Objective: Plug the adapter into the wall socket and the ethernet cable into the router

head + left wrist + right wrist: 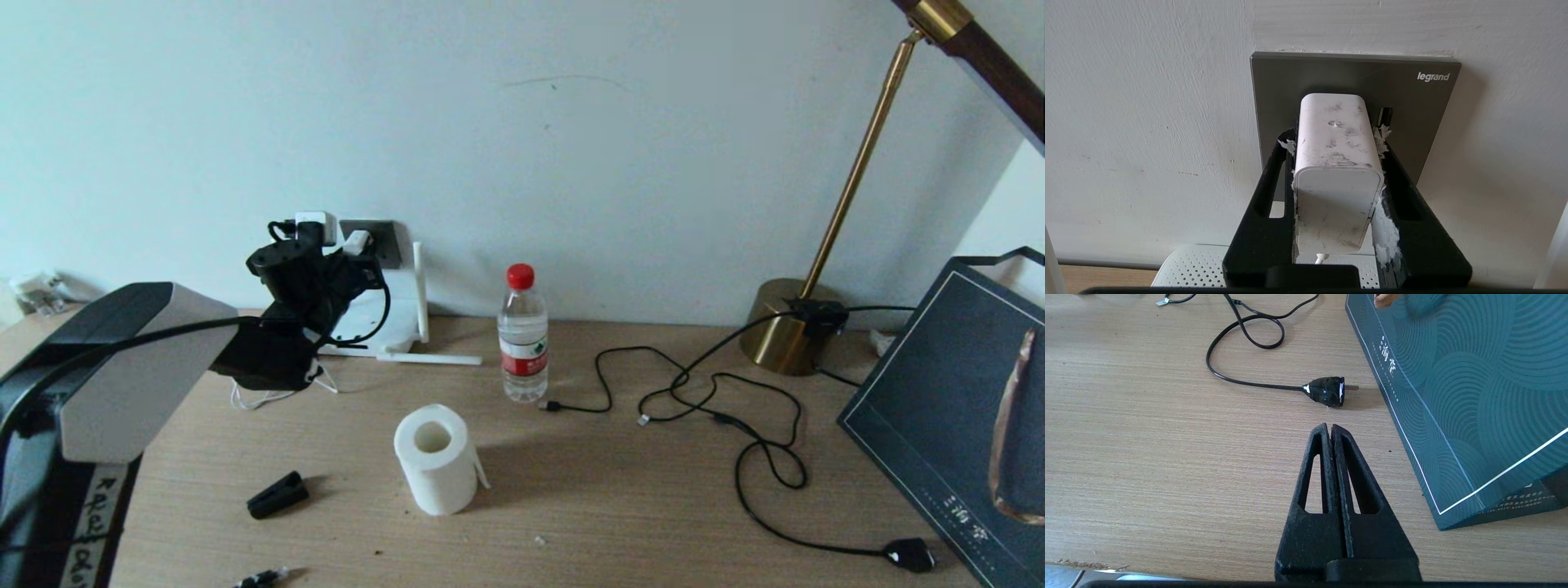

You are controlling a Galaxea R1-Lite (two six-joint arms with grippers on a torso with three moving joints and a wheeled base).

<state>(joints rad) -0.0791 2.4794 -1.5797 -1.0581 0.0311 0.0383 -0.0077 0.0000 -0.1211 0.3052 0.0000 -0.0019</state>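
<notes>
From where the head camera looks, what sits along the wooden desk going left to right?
Small black clip → white paper roll → clear red-capped water bottle → brass lamp base → dark teal box.

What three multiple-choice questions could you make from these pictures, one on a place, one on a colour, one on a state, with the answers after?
1. Where is the small white cube-shaped adapter?
A. Lying on the wooden table
B. Against the dark grey square wall socket, between the left gripper fingers
C. On top of the teal box

2. What colour is the cap of the clear plastic water bottle?
A. Red
B. Blue
C. White

3. How are the right gripper fingers?
A. Spread wide
B. Clamped on a black plug
C. Shut on nothing

Answers: 1 B, the left wrist view shows the adapter pressed at the socket plate with a black finger on each side. 2 A, the head view shows a red cap. 3 C, the right wrist view shows the fingertips meeting above bare wood.
</notes>
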